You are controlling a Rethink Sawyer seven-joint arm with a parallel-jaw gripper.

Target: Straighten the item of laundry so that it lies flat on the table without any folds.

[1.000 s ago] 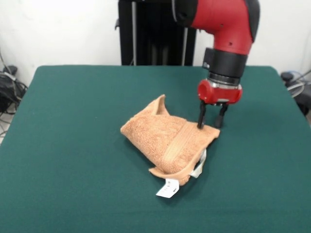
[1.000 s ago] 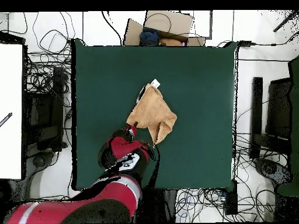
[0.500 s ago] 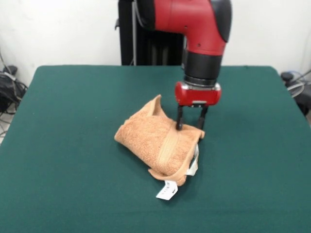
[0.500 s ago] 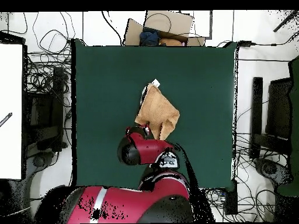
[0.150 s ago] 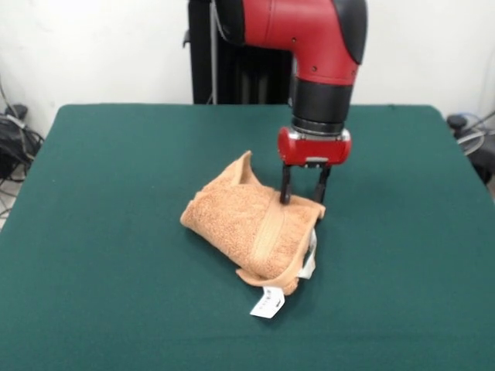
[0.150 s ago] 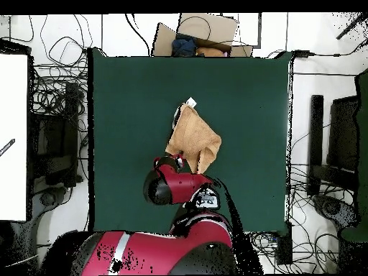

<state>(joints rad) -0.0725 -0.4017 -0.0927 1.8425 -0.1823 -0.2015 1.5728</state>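
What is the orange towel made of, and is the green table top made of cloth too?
The towel looks like soft terry cloth: its surface is fuzzy and looped, with a smoother woven band across it. The table top looks like matte dark green fabric or felt, with no shine, though I can't be sure what it is.

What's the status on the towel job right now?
Gripper down at towel's far corner, grip unclear. Towel bunched and folded, white tag sticking out. Table unobstructed.
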